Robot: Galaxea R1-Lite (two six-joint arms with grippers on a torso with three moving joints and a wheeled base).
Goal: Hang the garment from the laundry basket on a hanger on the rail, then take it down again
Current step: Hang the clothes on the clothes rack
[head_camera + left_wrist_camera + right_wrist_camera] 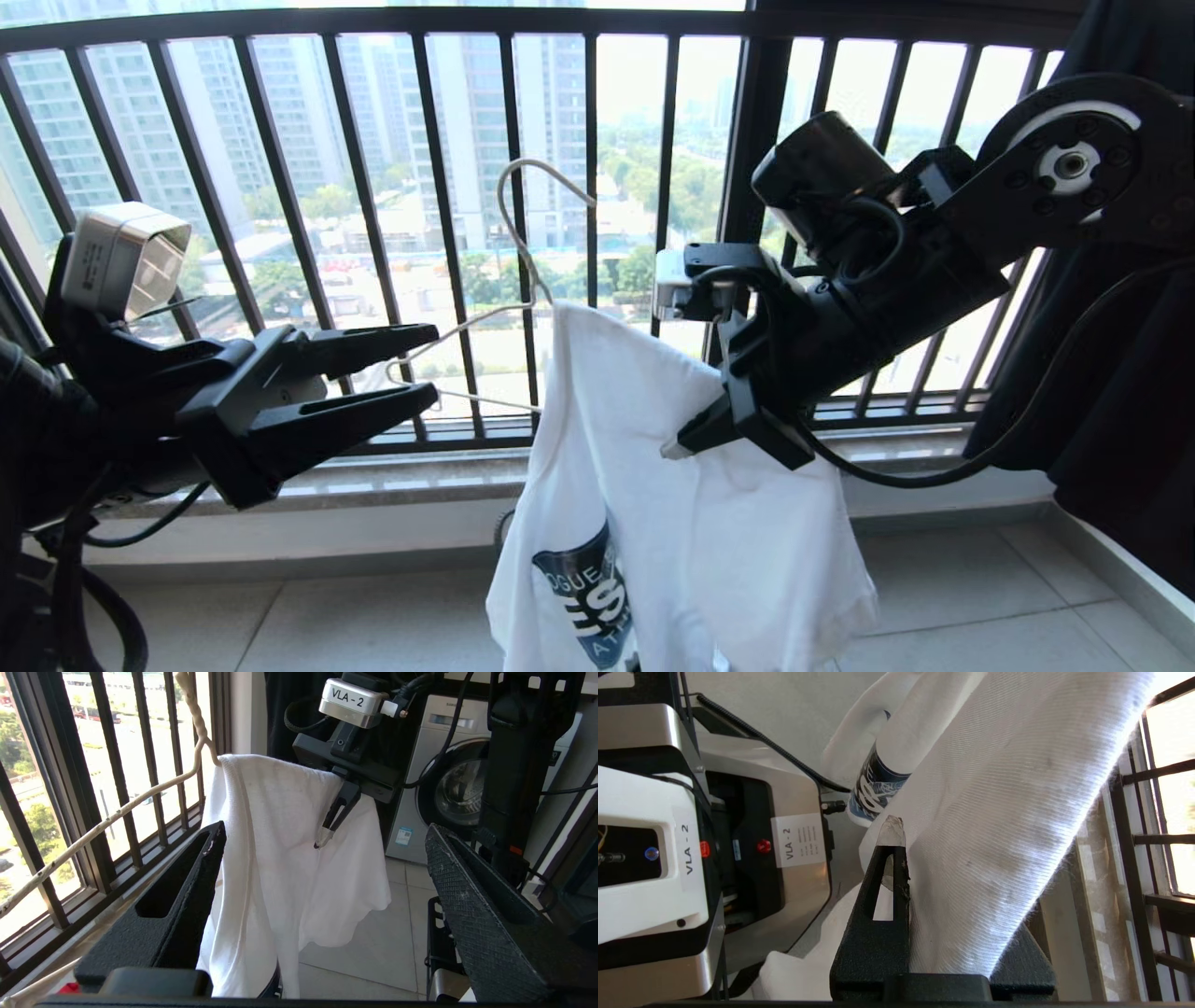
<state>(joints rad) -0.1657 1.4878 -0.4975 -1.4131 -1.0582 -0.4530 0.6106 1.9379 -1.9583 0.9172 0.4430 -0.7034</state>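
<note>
The white garment (653,485), blue print low down, is draped over one arm of the cream wire hanger (509,201), in mid-air before the railing. My right gripper (681,446) is shut on the garment's upper fold; cloth fills its jaws (924,858) and hides one finger. My left gripper (433,364) stands open at the left, close to the hanger's bare arm (117,812), which runs past the outside of one finger (196,877). Nothing is between its fingers, and the garment (271,849) hangs beyond them. The rail and the laundry basket are out of view.
The dark barred balcony railing (448,233) runs right behind the hanger. A black curtain (1120,373) hangs at the right edge. A washing machine (453,784) stands behind the right arm, a black rack (439,947) on the tiled floor (980,597).
</note>
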